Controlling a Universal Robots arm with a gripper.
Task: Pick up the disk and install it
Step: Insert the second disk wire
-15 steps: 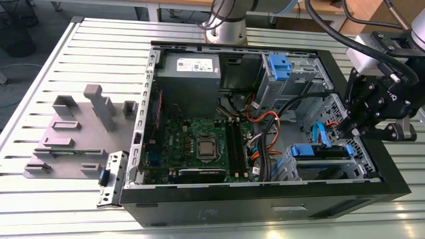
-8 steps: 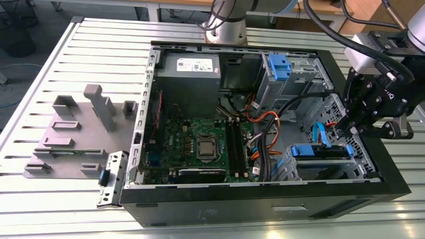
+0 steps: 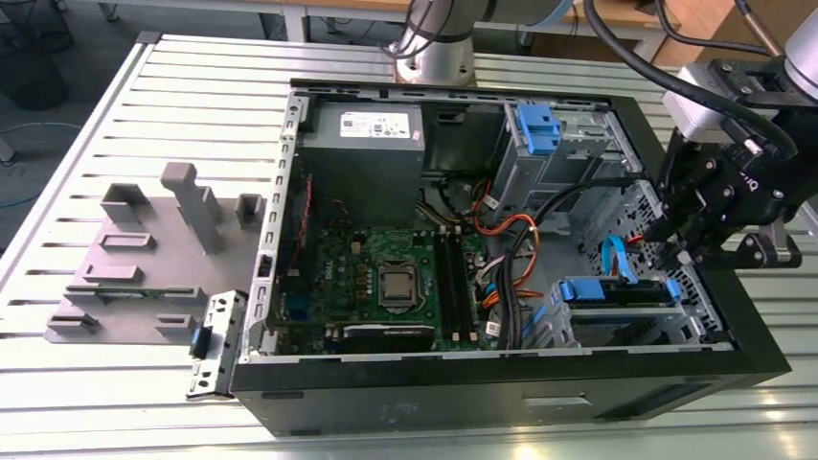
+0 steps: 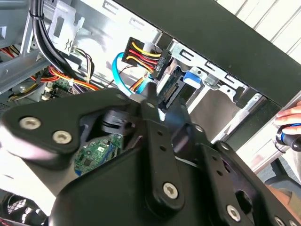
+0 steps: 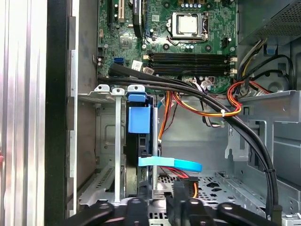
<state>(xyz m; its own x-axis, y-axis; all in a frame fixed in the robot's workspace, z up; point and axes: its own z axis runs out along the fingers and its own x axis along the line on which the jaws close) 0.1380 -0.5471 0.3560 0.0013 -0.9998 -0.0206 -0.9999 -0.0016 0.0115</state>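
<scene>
Table: my work surface (image 3: 77,192) is a slatted metal top; its bare slats run along the exterior view's left and front of the case.
Computer case: an open black tower (image 3: 511,383) lies on its side on the table, its black rim enclosing all the parts on four sides.
Fixture: a grey moulded holder (image 3: 141,259) lies on the slats at the exterior view's left, right beside the case.
Power supply: a grey metal box with a white sticker (image 3: 364,129) fills the far corner of the case.
Motherboard: a green board (image 3: 383,278) covers the case floor; in the first wrist view it (image 5: 188,52) lies beyond the drive bay.
Cables: black, orange and yellow bundles (image 5: 207,101) cross the gap between motherboard and bay and narrow the free room there.
Drive bay: a metal cage (image 3: 614,321) stands against the case wall at the exterior view's right, bounded by thin upright sheet-metal walls (image 5: 116,150).
The disk: it (image 3: 616,292) is seated edge-on in the drive bay, its blue bracket (image 5: 139,118) between the cage walls; in the second wrist view its connector end (image 4: 171,89) faces me beside a loose power connector.
Data cable: a light-blue flat cable (image 5: 169,164) crosses just by the disk's end.
My gripper: it (image 3: 691,251) hovers above the bay's edge, near the disk; I cannot tell how my fingers are set.
Person: a hand (image 4: 289,123) shows outside the case.
</scene>
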